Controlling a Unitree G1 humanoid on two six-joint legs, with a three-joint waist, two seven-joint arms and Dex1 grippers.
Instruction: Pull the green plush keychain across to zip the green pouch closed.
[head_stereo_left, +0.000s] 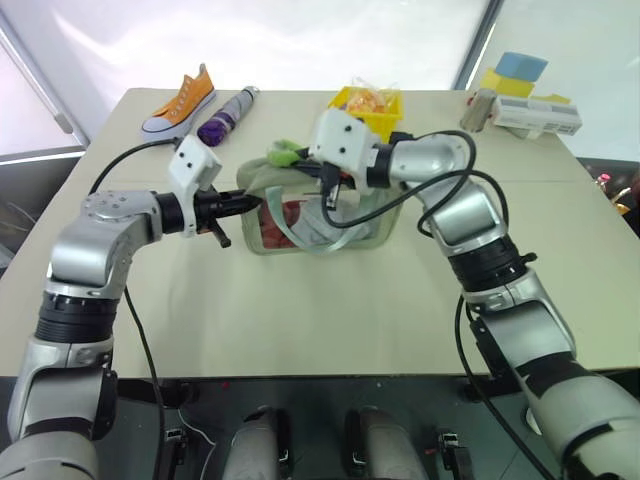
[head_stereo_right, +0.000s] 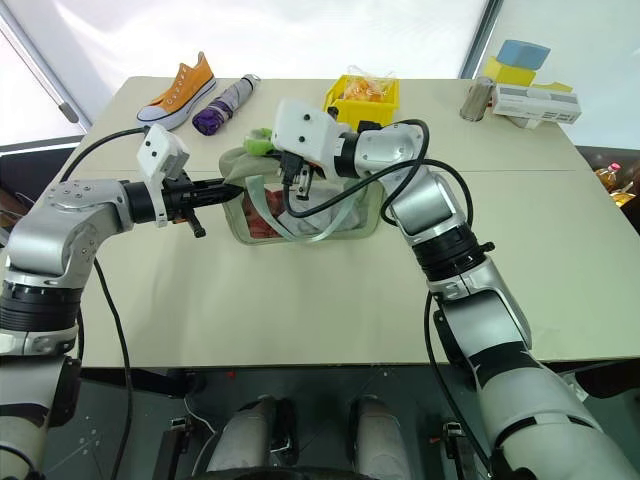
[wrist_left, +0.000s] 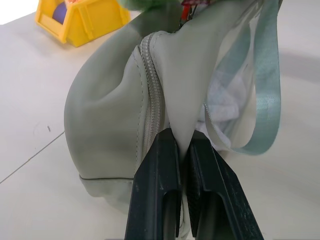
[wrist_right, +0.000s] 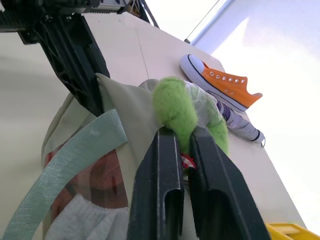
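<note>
The pale green pouch (head_stereo_left: 375, 232) stands mid-table, its clear panel showing grey and reddish contents and its light green strap (head_stereo_left: 330, 243) hanging in front. My left gripper (wrist_left: 181, 145) is shut on the pouch fabric at its left end, beside the zipper (wrist_left: 151, 90). The lime-green plush keychain (wrist_right: 172, 107) sits at the pouch's top left corner. My right gripper (wrist_right: 184, 137) is shut on the keychain, reaching in from the right over the pouch's top. In the right wrist view, the left gripper's black fingers (wrist_right: 80, 60) hold the pouch just beyond the keychain.
Behind the pouch stands a yellow bin (head_stereo_left: 385, 118) with items in it. An orange sneaker (head_stereo_left: 180, 100) and a purple folded umbrella (head_stereo_left: 228, 115) lie at the back left. A can (head_stereo_left: 480, 108), a white box (head_stereo_left: 540, 117) and a blue block (head_stereo_left: 522, 66) are at the back right.
</note>
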